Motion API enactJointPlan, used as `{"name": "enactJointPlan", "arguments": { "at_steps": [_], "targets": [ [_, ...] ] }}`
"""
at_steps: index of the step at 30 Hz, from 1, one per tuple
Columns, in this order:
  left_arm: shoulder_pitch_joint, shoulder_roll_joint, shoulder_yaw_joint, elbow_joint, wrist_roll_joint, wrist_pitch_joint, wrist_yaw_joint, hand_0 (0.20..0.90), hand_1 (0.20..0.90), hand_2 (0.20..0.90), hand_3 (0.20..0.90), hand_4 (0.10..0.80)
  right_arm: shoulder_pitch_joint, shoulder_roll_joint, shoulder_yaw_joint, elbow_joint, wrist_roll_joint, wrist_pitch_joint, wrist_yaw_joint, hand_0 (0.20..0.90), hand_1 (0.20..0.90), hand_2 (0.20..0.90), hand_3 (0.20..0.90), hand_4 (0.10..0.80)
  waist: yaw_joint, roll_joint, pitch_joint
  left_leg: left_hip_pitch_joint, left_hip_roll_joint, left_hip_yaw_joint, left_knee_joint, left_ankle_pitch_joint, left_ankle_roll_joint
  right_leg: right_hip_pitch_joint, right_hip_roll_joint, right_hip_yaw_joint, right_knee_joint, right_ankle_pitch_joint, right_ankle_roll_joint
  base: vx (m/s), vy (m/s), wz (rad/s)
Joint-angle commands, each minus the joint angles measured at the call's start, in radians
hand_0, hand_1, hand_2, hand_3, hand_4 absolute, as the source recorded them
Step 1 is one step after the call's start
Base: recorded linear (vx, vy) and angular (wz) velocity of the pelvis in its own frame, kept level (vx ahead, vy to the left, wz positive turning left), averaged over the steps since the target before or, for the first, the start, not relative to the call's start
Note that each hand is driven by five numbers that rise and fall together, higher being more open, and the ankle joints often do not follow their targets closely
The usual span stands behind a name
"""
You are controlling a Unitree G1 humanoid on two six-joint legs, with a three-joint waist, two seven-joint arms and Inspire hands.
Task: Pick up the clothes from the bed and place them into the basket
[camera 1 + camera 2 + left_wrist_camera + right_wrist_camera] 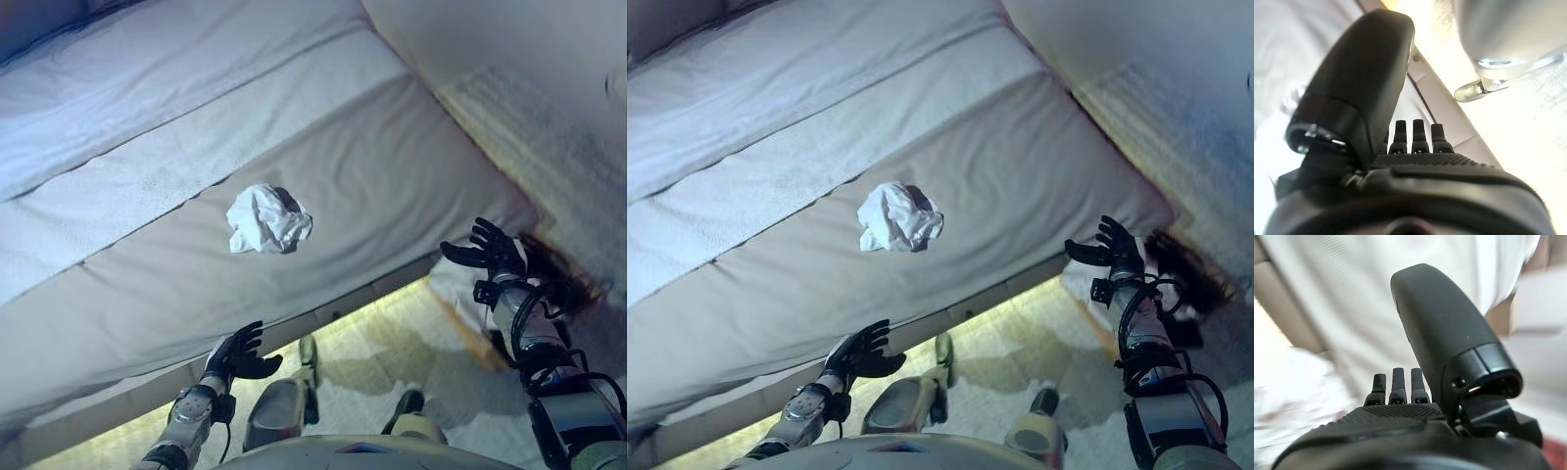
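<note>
A crumpled white cloth [266,219] lies in the middle of the bed [372,166], on its pale sheet. My left hand [238,354] hovers at the bed's near edge, below the cloth, fingers straight and empty. My right hand [488,249] is open too, held beside the bed's near right corner, well to the right of the cloth. In the left wrist view the thumb [1359,88] and fingers [1419,133] stand straight; the right wrist view shows the same of its thumb [1444,328]. No basket is plainly seen.
The bed frame's side rail [372,289] runs along the near edge, with light tiled floor [392,343] below it. A dark brownish thing [1181,264] lies on the floor by the right corner. A pale wall or rug [549,108] stretches to the right.
</note>
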Motion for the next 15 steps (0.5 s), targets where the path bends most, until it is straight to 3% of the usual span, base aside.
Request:
{"name": "enactJointPlan", "arguments": {
  "at_steps": [1,2,3,4,5,6,7,9,12,15],
  "targets": [
    [0.014,0.064,0.034,0.027,0.034,-0.018,-0.013,0.9,0.9,0.9,0.9,0.8,-0.005,-0.039,0.006,-0.003,-0.081,-0.086,0.059,0.9,0.9,0.9,0.9,0.8,0.05,-0.022,-0.079,0.007,-0.036,-0.001,0.057,-0.09,0.015,-0.163,-0.045,0.145,0.404,0.095,0.01,0.256,0.198,0.78],
    [0.013,0.067,0.037,0.03,0.037,-0.019,-0.018,0.9,0.9,0.9,0.9,0.8,-0.002,-0.038,0.01,0.001,-0.096,-0.091,0.066,0.9,0.9,0.9,0.9,0.8,0.052,-0.023,-0.079,0.013,-0.038,-0.006,0.058,-0.093,0.024,-0.174,-0.055,0.162,0.456,0.12,0.018,0.328,0.205,1.0],
    [0.012,0.077,0.039,0.032,0.047,-0.018,-0.03,0.9,0.9,0.9,0.9,0.8,0.001,-0.044,0.031,0.008,-0.121,-0.08,0.094,0.9,0.9,0.9,0.9,0.8,0.055,-0.015,-0.081,0.031,-0.035,-0.028,0.057,-0.105,0.048,-0.212,-0.073,0.224,0.605,0.177,0.034,0.26,0.099,0.73],
    [0.012,0.083,0.036,0.031,0.044,-0.014,-0.031,0.9,0.9,0.9,0.9,0.8,0.002,-0.045,0.043,0.02,-0.144,-0.072,0.104,0.9,0.9,0.9,0.9,0.8,0.052,-0.014,-0.082,0.043,-0.032,-0.041,0.052,-0.111,0.057,-0.236,-0.063,0.269,0.652,0.19,0.039,0.238,0.066,0.65],
    [0.012,0.085,0.034,0.03,0.039,-0.011,-0.031,0.9,0.9,0.9,0.9,0.8,0.002,-0.045,0.047,0.024,-0.159,-0.076,0.107,0.9,0.9,0.9,0.9,0.8,0.051,-0.014,-0.083,0.047,-0.032,-0.046,0.05,-0.113,0.059,-0.244,-0.059,0.282,0.661,0.194,0.04,0.171,-0.042,0.63],
    [0.01,0.09,0.028,0.024,0.032,0.0,-0.025,0.9,0.9,0.9,0.9,0.8,-0.002,-0.043,0.066,0.04,-0.225,-0.083,0.121,0.9,0.9,0.9,0.9,0.8,0.042,-0.014,-0.086,0.057,-0.024,-0.069,0.04,-0.115,0.06,-0.269,-0.024,0.314,0.644,0.205,0.036,0.229,-0.139,0.69],
    [0.004,0.099,0.02,0.025,0.02,0.008,-0.018,0.9,0.9,0.9,0.9,0.8,-0.009,-0.048,0.109,0.062,-0.301,-0.105,0.118,0.9,0.9,0.9,0.9,0.8,0.028,-0.028,-0.083,0.073,-0.029,-0.107,0.028,-0.115,0.059,-0.294,0.022,0.359,0.577,0.183,0.027,0.306,-0.271,0.77],
    [-0.01,0.114,0.012,0.018,0.05,0.009,-0.017,0.9,0.9,0.9,0.9,0.8,-0.02,-0.063,0.169,0.085,-0.357,-0.123,0.069,0.9,0.9,0.9,0.9,0.8,0.01,-0.074,-0.072,0.077,-0.043,-0.177,0.027,-0.129,0.045,-0.289,0.081,0.418,0.303,0.171,0.016,0.333,-0.427,0.78],
    [-0.021,0.126,0.013,0.0,0.047,0.019,0.005,0.9,0.9,0.9,0.9,0.8,-0.036,-0.065,0.201,0.098,-0.394,-0.115,0.012,0.9,0.9,0.9,0.9,0.8,-0.011,-0.115,-0.058,0.071,-0.058,-0.231,0.033,-0.154,0.042,-0.316,0.102,0.444,0.11,0.214,0.026,0.223,-0.369,0.85],
    [-0.058,0.15,0.024,-0.021,0.051,0.014,0.025,0.9,0.9,0.9,0.9,0.8,-0.112,-0.049,0.238,0.133,-0.437,-0.102,-0.083,0.9,0.9,0.9,0.9,0.8,-0.001,-0.142,-0.013,0.001,-0.056,-0.279,0.095,-0.179,0.043,-0.353,0.12,0.47,0.091,0.188,0.016,-0.005,-0.278,1.17]
  ]
}}
